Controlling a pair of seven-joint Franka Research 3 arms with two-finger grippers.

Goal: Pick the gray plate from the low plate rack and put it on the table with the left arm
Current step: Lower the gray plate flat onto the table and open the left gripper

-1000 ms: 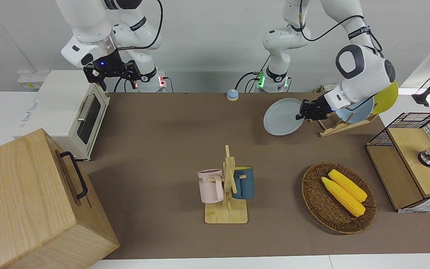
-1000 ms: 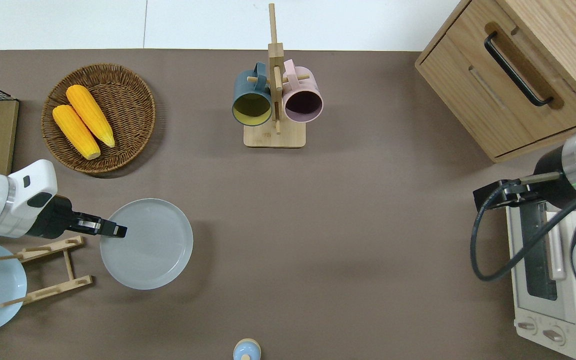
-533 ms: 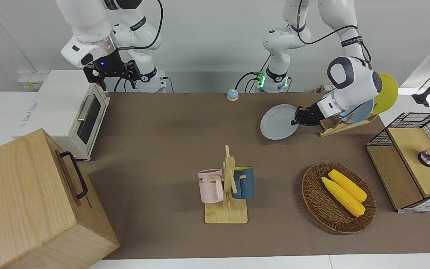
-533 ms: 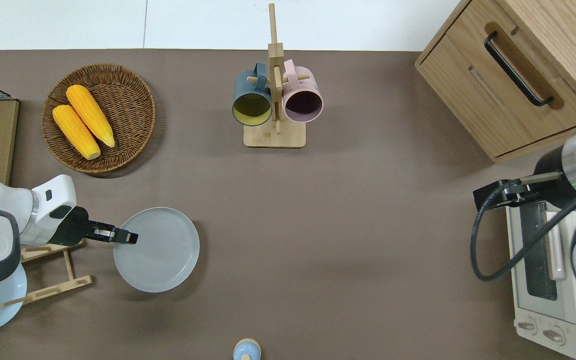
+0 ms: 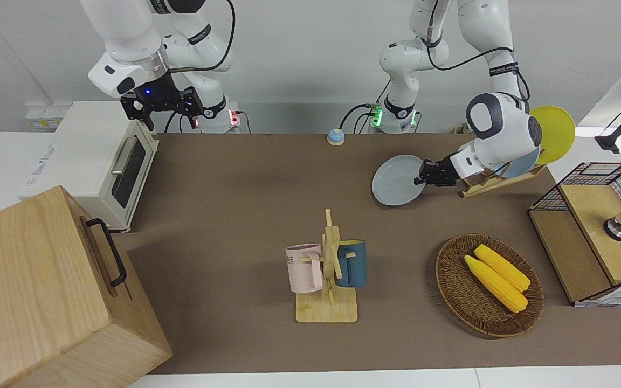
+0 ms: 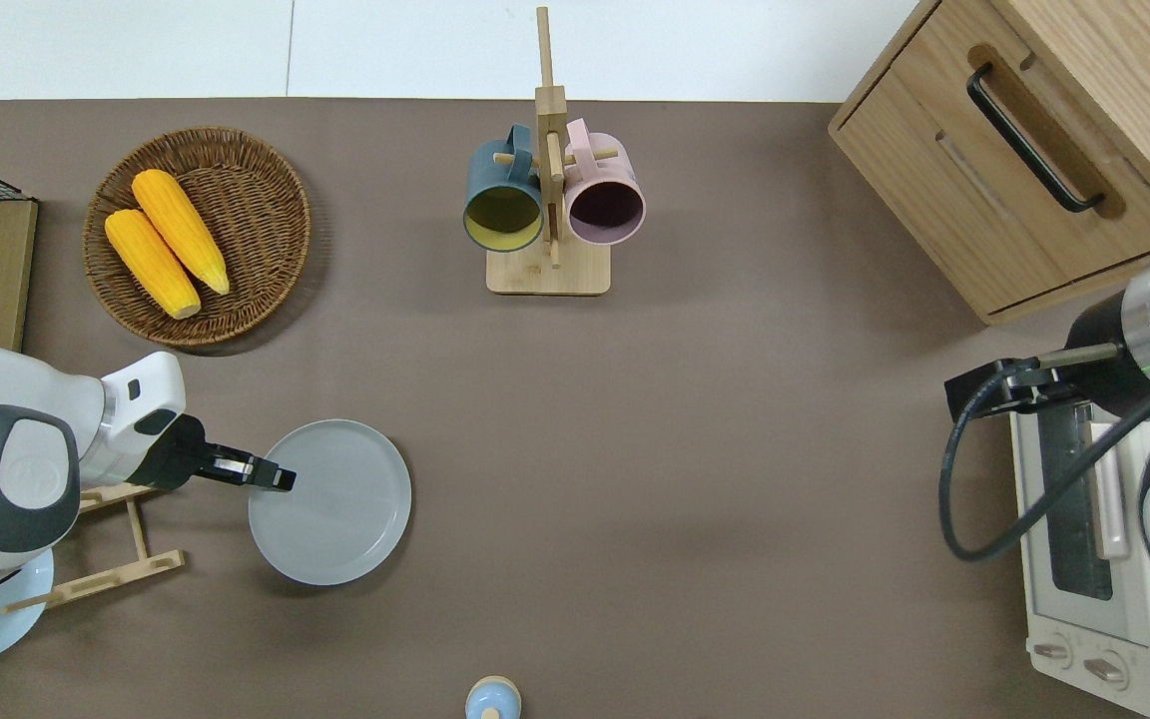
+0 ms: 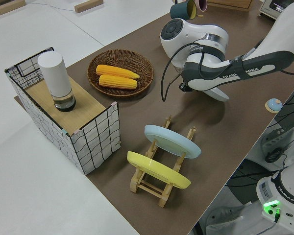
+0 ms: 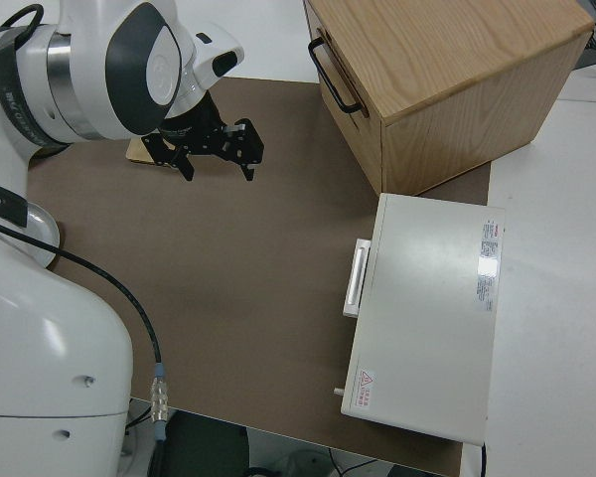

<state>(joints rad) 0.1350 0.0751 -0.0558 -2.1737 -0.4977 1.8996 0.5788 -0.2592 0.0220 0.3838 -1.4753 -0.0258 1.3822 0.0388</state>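
Left gripper is clamped on the rim of the gray plate, fingers pinching the edge on the rack-facing side; the rest of the plate sticks out past the fingertips toward the middle of the table. Plate is clear of the low plate rack and held over bare table beside it, close to flat with a slight tilt in the front view; can't tell whether its underside touches the table.

Back along the left wrist from the fingers sits the low plate rack, with a light blue plate and a yellow plate leaning in its slots, the yellow one at the end farthest from the fingers. A small blue bell sits nearer to the robots than the held plate, toward the table's middle.

Farther from the robots than the fingers: a wicker basket holding two corn cobs. Toward the left arm's end of the table from that, a wire crate with a wooden top carries a white cylinder. Well away from the fingers, farther out mid-table, a mug tree holds a dark blue mug and a pink mug.

Right gripper is parked, fingers spread apart and holding nothing. At that end: a white toaster oven and a wooden cabinet.
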